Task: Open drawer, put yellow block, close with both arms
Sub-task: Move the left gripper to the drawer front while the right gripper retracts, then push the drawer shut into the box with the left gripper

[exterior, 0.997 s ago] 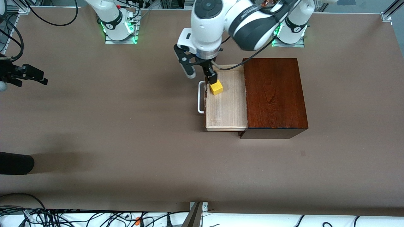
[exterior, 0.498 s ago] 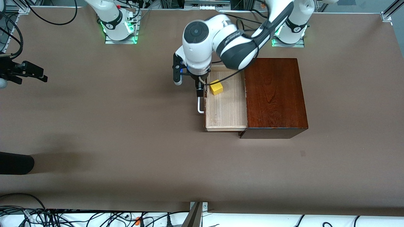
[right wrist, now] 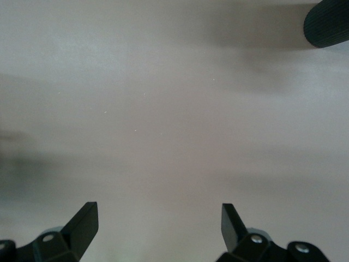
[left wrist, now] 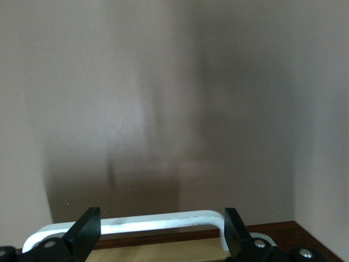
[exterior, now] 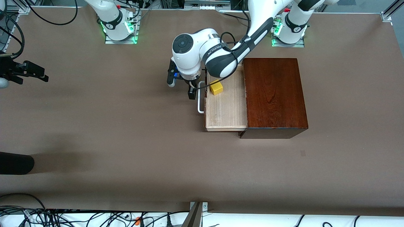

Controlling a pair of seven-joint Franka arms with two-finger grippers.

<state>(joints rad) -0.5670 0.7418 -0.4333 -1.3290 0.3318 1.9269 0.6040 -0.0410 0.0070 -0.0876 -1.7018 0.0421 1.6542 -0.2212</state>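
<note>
The drawer is pulled out of the dark reddish-brown box toward the right arm's end. The yellow block lies in the drawer's tray, in the corner near the handle and farther from the front camera. My left gripper is low beside the white bar handle, open and empty. In the left wrist view the left gripper has the handle showing between its open fingers. My right gripper waits open at the right arm's end of the table; it shows in the right wrist view over bare table.
A black rounded object lies at the table's edge at the right arm's end, also in the right wrist view. Cables run along the table edge nearest the front camera.
My left gripper has left the yellow block in the drawer, moved off the tray toward the right arm's end and come down beside the handle. The right arm has stayed put.
</note>
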